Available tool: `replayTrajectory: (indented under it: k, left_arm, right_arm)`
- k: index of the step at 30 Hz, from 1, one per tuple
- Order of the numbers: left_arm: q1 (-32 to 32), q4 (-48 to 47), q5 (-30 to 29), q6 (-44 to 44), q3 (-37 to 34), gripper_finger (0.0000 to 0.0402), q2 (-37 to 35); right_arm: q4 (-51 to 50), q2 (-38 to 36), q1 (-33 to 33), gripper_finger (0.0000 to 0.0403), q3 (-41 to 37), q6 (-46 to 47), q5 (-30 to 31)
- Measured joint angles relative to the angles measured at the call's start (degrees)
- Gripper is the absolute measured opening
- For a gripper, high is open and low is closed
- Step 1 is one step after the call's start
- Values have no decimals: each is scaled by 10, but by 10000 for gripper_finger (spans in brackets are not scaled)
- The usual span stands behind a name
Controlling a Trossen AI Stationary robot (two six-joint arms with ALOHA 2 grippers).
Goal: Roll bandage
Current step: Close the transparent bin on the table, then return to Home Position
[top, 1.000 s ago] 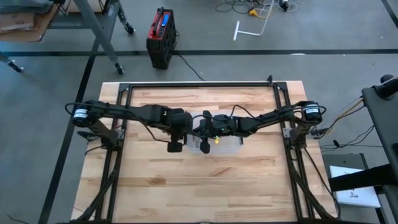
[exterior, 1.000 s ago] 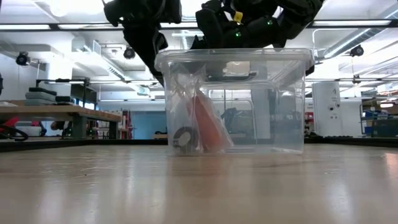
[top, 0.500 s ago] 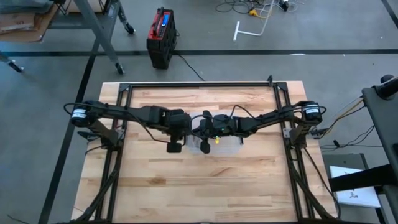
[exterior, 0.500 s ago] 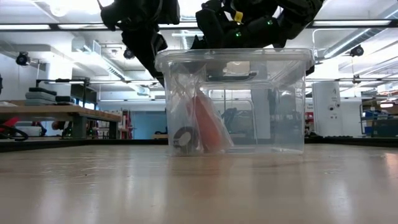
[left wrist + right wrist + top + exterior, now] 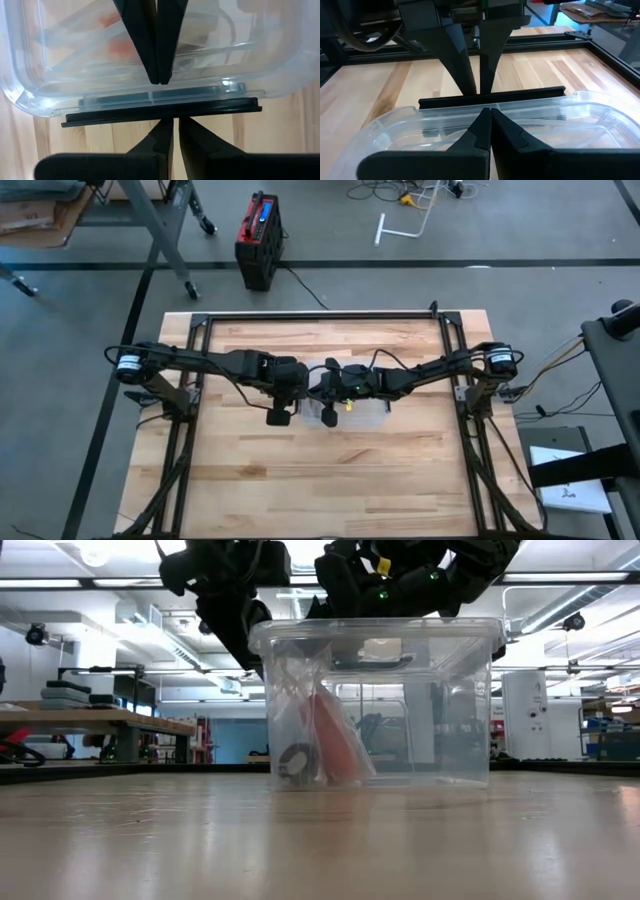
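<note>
A clear plastic box (image 5: 430,710) stands mid-table (image 5: 365,418). Inside it a clear bag with an orange piece (image 5: 335,745) and a black ring (image 5: 295,762) leans on the left wall. I cannot make out the bandage; it is hidden or out of view. A black strip (image 5: 215,107) runs along the rim at the box's left end. My left gripper (image 5: 170,120) is shut, tips at that strip from outside the box. My right gripper (image 5: 487,110) is shut too, reaching over the box top to the same rim from the right. My left gripper comes steeply from above and the table's left, its shut fingertips (image 5: 479,90) set on the middle of the black strip (image 5: 520,95). The fingers stand side by side along the strip, not pinching it. My right gripper comes slanting down from the table's right, over the box. Its shut fingertips (image 5: 159,80) stand at the clear rim (image 5: 125,95) just inside the strip. I cannot tell whether they touch it.
Black frame rails (image 5: 320,315) run along the table's far, left and right sides. Bare wood (image 5: 320,480) stretches from the box to the near edge. Both arms meet over the box, covering its far part in the high view.
</note>
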Motion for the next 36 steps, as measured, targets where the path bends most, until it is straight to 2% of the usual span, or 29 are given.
replayTrajectory:
  k: [6,21,28,29,30,31,32,33,36]
  left_arm:
    - [0,-13,26,-7,11,20,-1]
    - [6,34,31,-64,-28,20,-10]
    - [9,34,31,-65,-29,19,-44]
    - [10,54,31,-70,-28,19,-55]
    - [10,133,29,-72,-29,19,-68]
    - [10,287,28,-65,-26,19,-78]
    - [10,318,24,-68,-28,19,-86]
    - [10,308,20,-68,-30,19,-96]
    - [10,294,9,-68,-36,19,-119]
  right_arm:
    - [1,0,0,0,0,-2,-5]
    - [1,0,0,0,0,-2,-4]
    - [5,1,0,0,0,-1,-3]
    - [8,1,0,0,0,-1,-3]
    - [13,2,0,0,0,-1,-3]
    - [37,4,0,0,-2,1,-5]
    - [62,3,0,0,-3,2,-7]
    - [32,2,0,0,2,4,-5]
    - [27,3,1,0,-1,0,-2]
